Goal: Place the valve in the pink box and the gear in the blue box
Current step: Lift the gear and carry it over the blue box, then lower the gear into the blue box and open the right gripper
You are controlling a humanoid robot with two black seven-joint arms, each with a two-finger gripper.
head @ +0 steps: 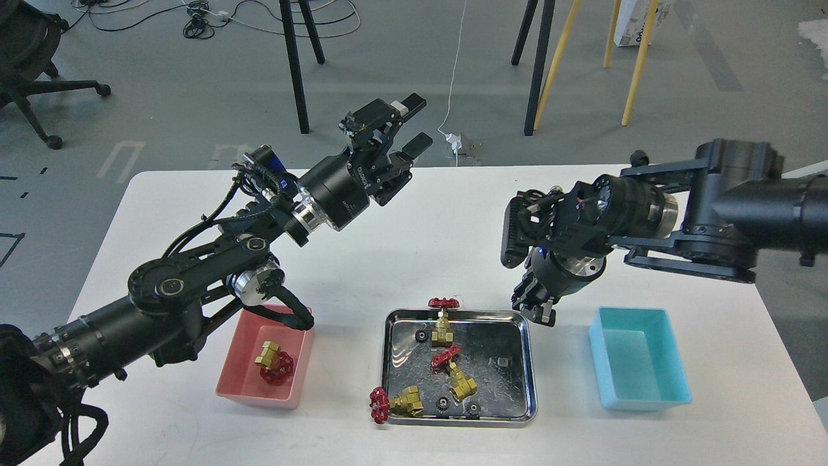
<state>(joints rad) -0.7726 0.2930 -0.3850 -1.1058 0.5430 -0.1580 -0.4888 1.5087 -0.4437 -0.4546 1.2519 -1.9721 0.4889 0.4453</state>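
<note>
1 valve (pixel 274 365) is lying in the pink box (pixel 234 369); 3 more are sitting in the tray (pixel 527 362) with gears (pixel 443 405). Left gripper (pixel 412 123) is hanging spread and empty. Right gripper (pixel 540 309) is pointing down near the tray; can't tell its state. Blue box (pixel 637 366) is holding nothing.

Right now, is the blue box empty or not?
Empty: the blue box shows only its bare floor, with no gear inside.

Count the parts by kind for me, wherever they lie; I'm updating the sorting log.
Valves: 4, with one in the pink box at, and three at the steel tray.
Gears: 3, at.
Total: 7
</note>
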